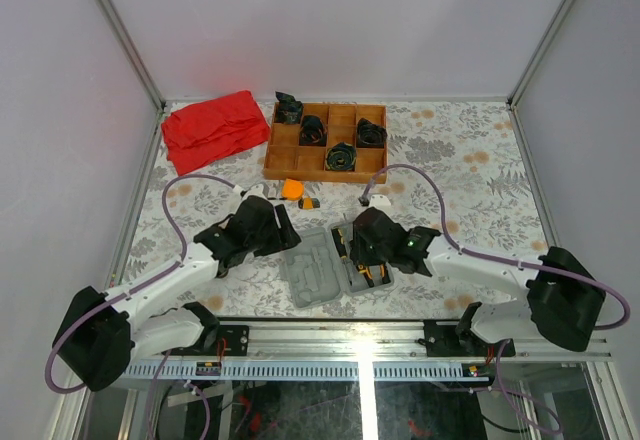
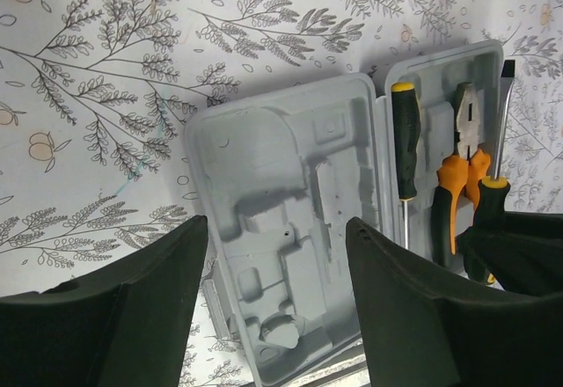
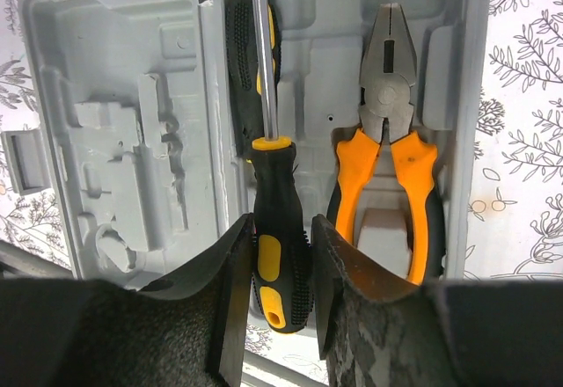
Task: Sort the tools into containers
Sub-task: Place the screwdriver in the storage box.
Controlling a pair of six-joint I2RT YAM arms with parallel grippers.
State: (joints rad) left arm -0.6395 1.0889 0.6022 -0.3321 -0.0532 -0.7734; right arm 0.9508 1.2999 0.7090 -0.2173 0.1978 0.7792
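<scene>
right fingers (image 3: 230,317) tight on screwdriver (image 3: 280,185) handle, tip cropped in right wrist view; left fingers (image 2: 141,317) apart, empty

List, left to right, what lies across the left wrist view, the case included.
Empty moulded half of the flat grey plastic case → black-and-yellow screwdriver → orange-handled pliers → second black-and-yellow screwdriver.

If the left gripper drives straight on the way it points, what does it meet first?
Likely the empty moulded half of the flat grey plastic tool case, which lies ahead of the open left gripper; depth unclear.
</scene>
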